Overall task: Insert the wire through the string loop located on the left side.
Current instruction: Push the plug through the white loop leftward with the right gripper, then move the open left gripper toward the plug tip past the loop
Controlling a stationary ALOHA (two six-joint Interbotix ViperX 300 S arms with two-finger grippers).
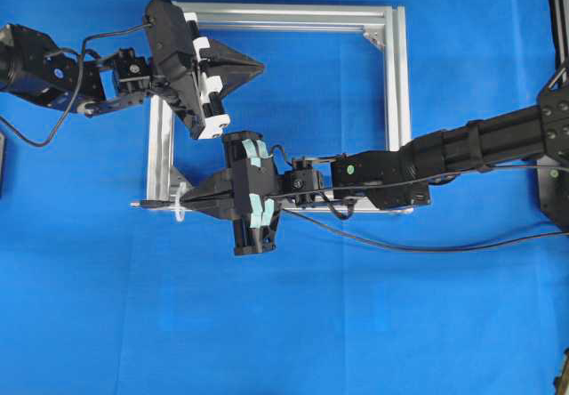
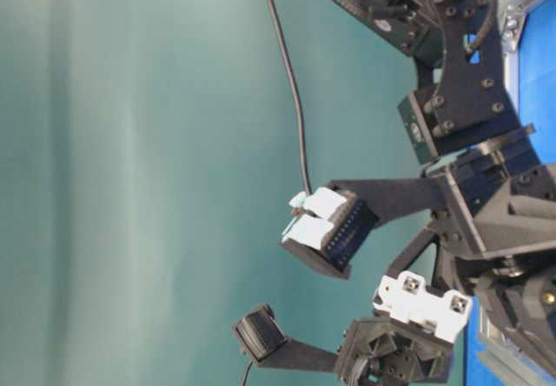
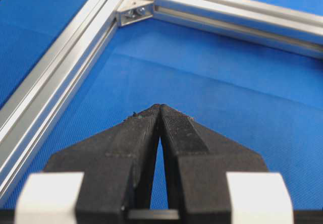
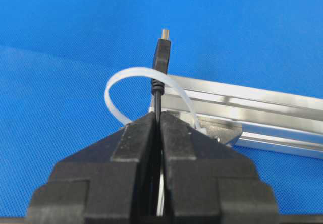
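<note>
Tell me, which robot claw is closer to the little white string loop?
Right. The right gripper is right at the string loop, poking the wire through. The left gripper hovers apart, inside the frame.

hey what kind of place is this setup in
Probably a robotics lab test bench: a plain blue cloth-covered table, a square silver aluminium frame laid flat as a fixture, and two black robot arms working over it.

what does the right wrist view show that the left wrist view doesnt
Only the right wrist view shows the wire, pinched in the shut right gripper, its plug poking through the string loop. Only the left wrist view shows the left gripper, shut on nothing, above bare cloth inside the frame, and a corner bracket. Both show the aluminium frame and blue cloth.
</note>
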